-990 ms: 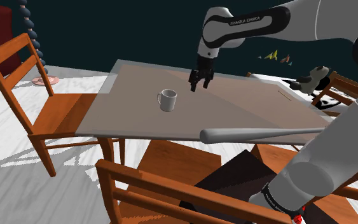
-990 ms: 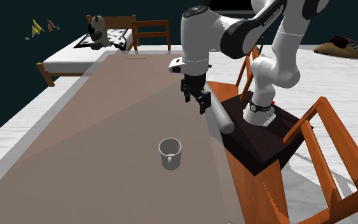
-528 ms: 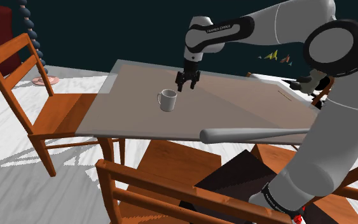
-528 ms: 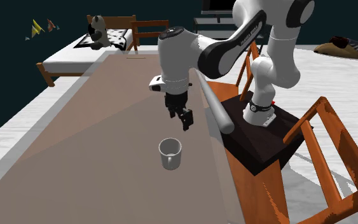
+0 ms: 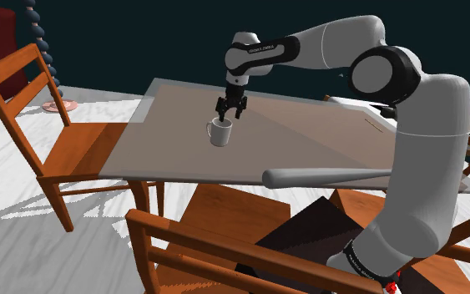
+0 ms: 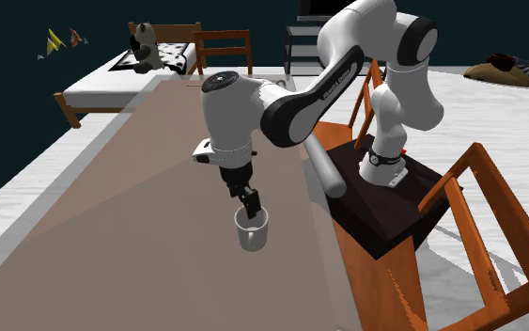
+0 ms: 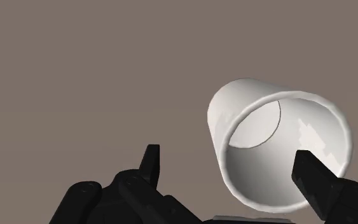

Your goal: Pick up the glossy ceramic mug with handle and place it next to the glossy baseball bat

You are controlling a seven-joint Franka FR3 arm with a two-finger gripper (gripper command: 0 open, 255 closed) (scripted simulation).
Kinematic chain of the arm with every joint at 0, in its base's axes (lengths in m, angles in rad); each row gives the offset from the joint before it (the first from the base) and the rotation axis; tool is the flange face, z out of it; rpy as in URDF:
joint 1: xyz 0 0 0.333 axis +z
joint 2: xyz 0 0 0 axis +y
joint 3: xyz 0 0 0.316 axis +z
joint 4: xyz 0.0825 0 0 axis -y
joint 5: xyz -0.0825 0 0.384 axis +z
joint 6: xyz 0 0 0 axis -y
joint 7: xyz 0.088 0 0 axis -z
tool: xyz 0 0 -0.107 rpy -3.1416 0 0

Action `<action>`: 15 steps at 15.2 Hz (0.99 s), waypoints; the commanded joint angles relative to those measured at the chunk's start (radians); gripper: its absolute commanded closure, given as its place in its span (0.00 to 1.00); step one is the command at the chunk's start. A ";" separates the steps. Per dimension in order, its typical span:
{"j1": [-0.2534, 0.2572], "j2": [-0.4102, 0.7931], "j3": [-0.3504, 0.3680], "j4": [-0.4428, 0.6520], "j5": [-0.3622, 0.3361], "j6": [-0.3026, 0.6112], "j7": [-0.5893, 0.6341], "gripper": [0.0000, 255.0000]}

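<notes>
Under the gripper (image 5: 226, 116) we see the brownish table (image 5: 325, 142). The grey baseball bat (image 5: 333, 176) lies well apart from the gripper, along the table's edge. The white mug (image 5: 218, 134) stands upright directly below it. The fingers are spread apart, astride the mug's rim, not clasping it.

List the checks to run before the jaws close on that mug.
1. Mug upright on the table: ok.
2. Jaws open: ok, they stand apart in the wrist view.
3. Mug wall between the jaws: ok, one is outside it and the other is over the opening.
4. Jaws low enough to grip the wall: cannot tell; they sit about at the rim.
5. Bat lying along the table's edge, apart from the mug: ok.
</notes>
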 commanded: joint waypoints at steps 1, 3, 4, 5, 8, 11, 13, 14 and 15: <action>0.001 0.014 0.000 -0.006 0.000 0.021 0.000 0.00; 0.001 0.021 0.001 -0.023 0.001 0.044 0.000 0.00; 0.002 0.024 0.001 -0.030 0.001 0.056 0.000 0.00; 0.002 0.029 0.001 -0.037 0.001 0.067 0.000 0.00; 0.002 0.031 0.001 -0.041 0.001 0.074 0.000 0.00; 0.002 0.031 0.001 -0.041 0.001 0.074 0.000 0.00; 0.002 0.031 0.001 -0.041 0.001 0.074 0.000 0.00; 0.002 0.031 0.001 -0.041 0.001 0.074 0.000 1.00; 0.002 0.031 0.001 -0.041 0.001 0.074 0.000 1.00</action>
